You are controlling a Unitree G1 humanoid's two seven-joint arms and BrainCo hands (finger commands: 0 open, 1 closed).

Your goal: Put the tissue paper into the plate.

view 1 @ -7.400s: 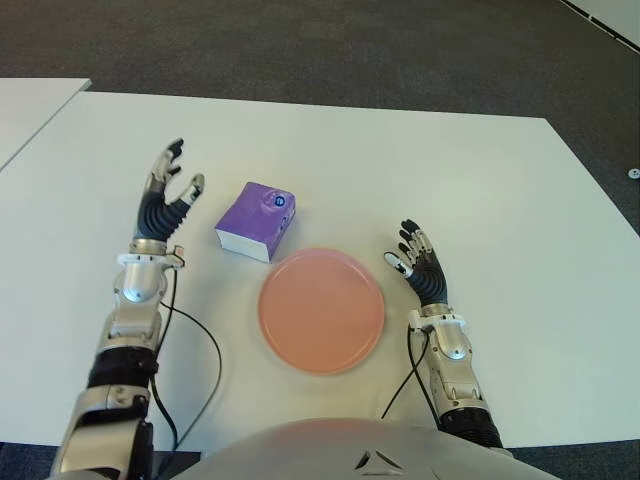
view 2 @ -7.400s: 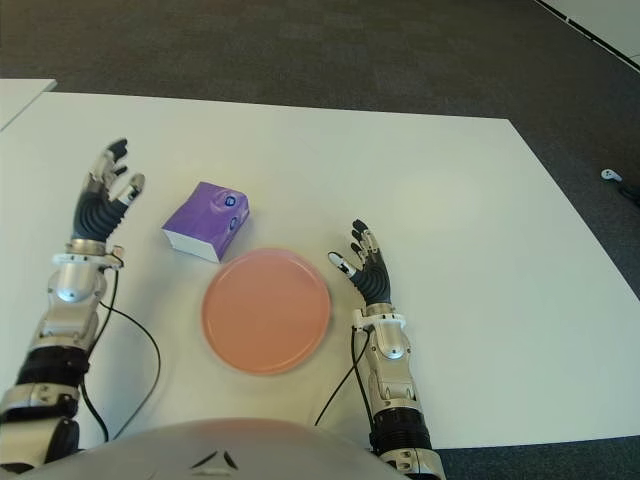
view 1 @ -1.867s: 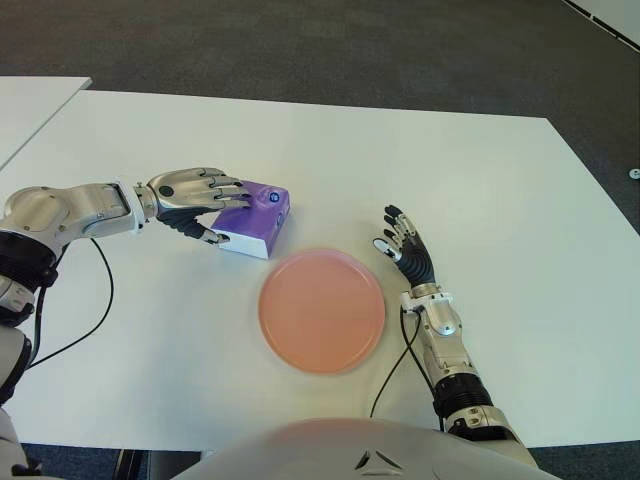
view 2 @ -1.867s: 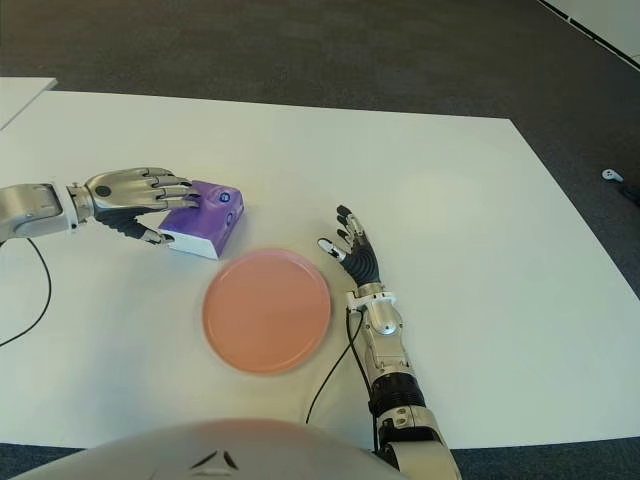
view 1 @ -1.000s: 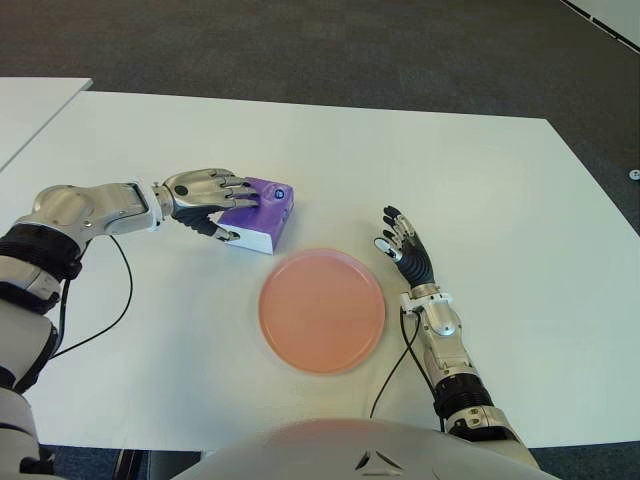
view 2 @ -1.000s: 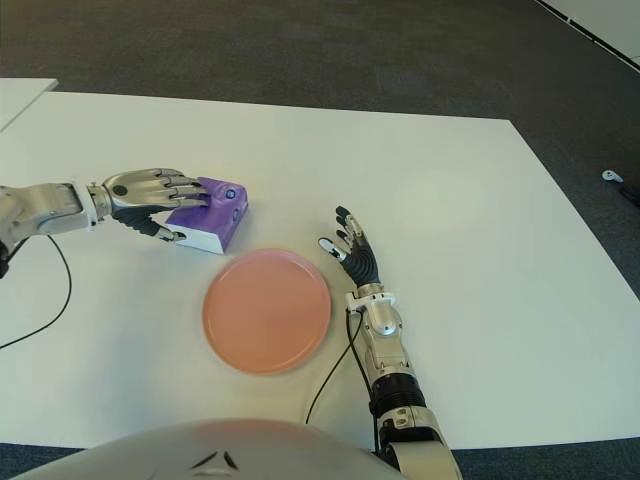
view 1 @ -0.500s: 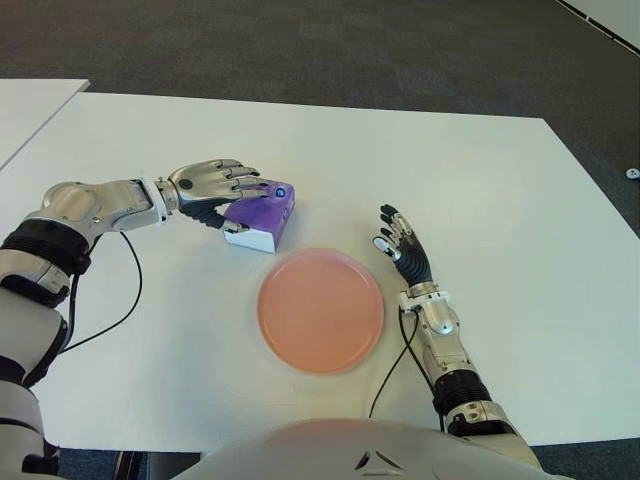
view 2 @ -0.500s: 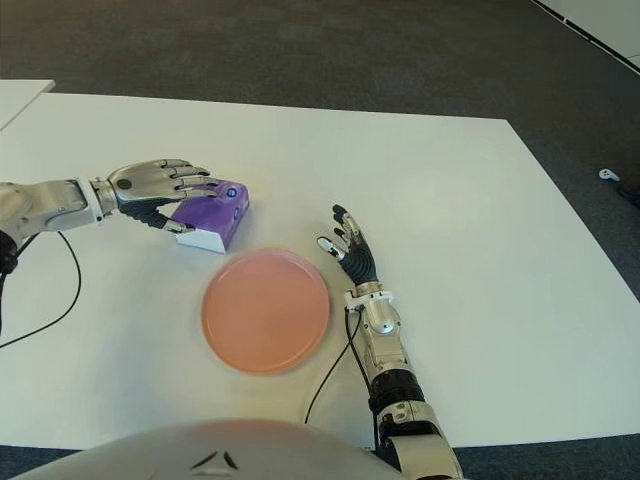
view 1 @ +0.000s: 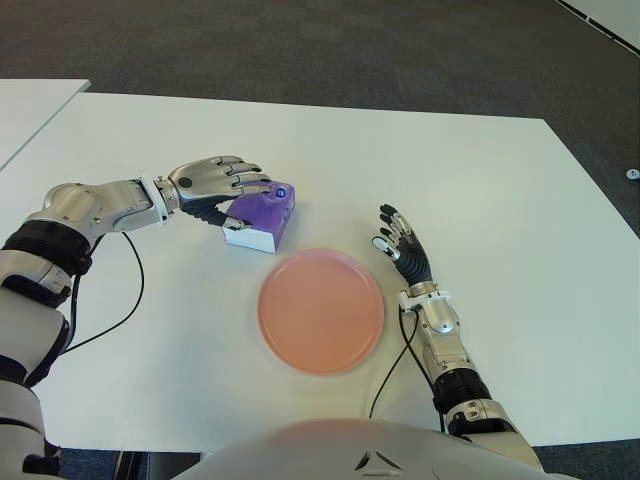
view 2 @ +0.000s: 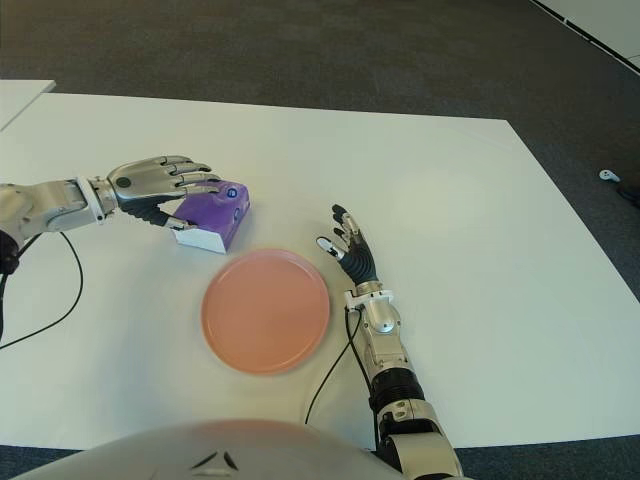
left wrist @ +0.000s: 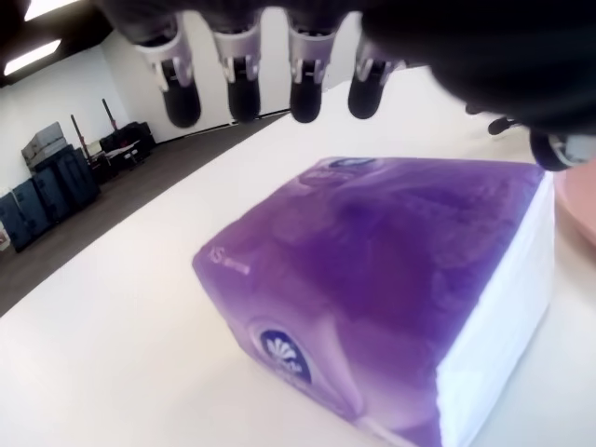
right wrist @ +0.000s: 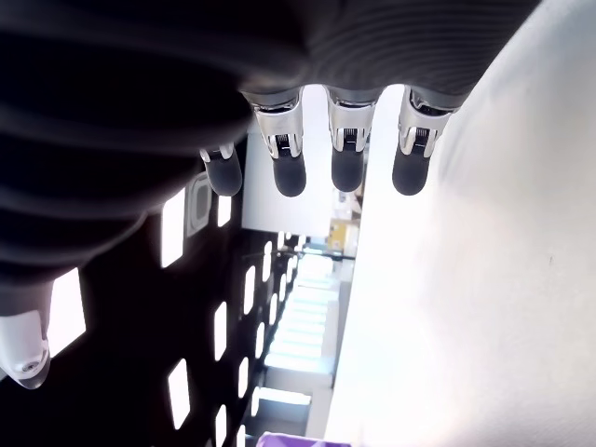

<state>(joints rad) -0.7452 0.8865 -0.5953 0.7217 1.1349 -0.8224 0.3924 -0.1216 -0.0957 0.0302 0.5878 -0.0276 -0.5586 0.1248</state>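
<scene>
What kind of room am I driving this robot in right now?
Most likely an office or lab: a plain white table stands on dark grey carpet, with a second white table beside it. The left wrist view shows white walls, ceiling strip lights and stacked dark cases.

White bench (view 1: 480, 180) with a pack and a plate on it

The purple tissue pack (view 1: 262, 212) lies left of centre, its white end facing the pink plate (view 1: 321, 310), which lies flat just beside it toward the near edge. A second white bench (view 1: 30, 105) adjoins this one at far left, dark carpet (view 1: 330, 50) beyond.
</scene>
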